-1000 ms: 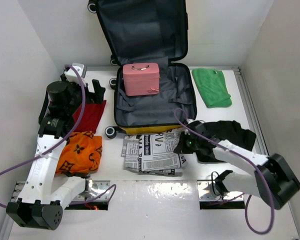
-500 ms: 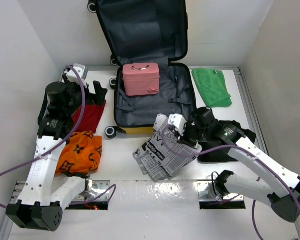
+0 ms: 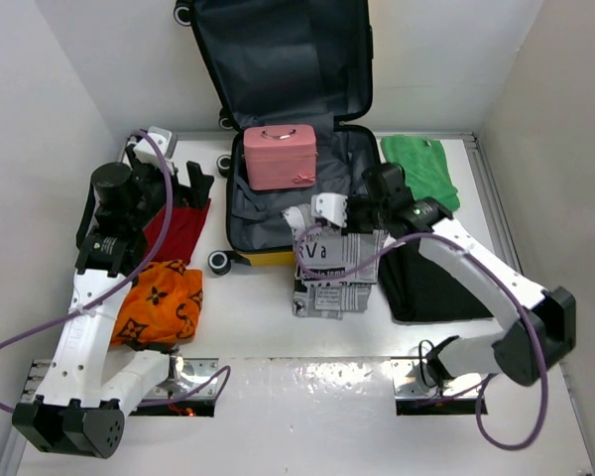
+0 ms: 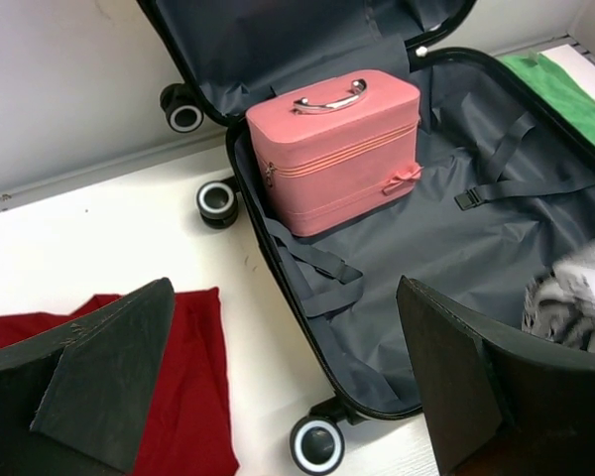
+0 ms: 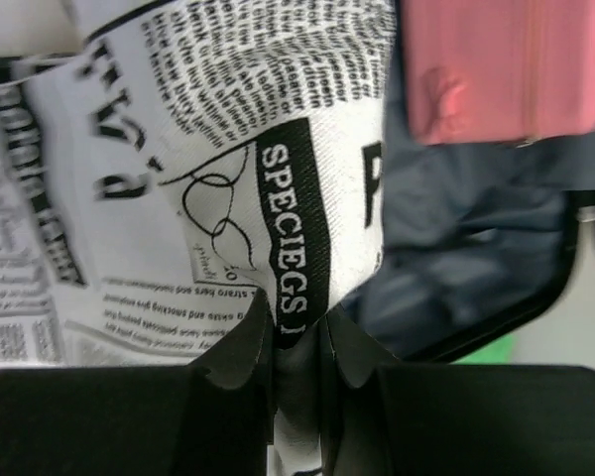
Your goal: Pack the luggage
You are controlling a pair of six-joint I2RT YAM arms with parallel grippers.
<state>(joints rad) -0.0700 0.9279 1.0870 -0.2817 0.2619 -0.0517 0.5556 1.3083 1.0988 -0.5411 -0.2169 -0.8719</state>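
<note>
The yellow luggage (image 3: 362, 149) lies open at the back with its dark grey lining (image 4: 446, 238) showing, lid propped against the wall. A small pink case (image 3: 279, 156) stands inside it, also in the left wrist view (image 4: 337, 149). My right gripper (image 3: 362, 213) is shut on a newspaper-print cloth (image 3: 335, 268) and holds it lifted over the luggage's front edge; the cloth fills the right wrist view (image 5: 208, 169). My left gripper (image 3: 183, 181) is open and empty above a red cloth (image 3: 177, 230), left of the luggage.
An orange patterned cloth (image 3: 161, 302) lies at the front left. A black garment (image 3: 441, 278) lies at the right and a green cloth (image 3: 419, 172) at the back right. Luggage wheels (image 4: 315, 446) stick out on the left side. White walls enclose the table.
My right gripper has lifted the newspaper-print cloth off the table and carried it back and up to the luggage's front edge. The left arm has barely moved.
</note>
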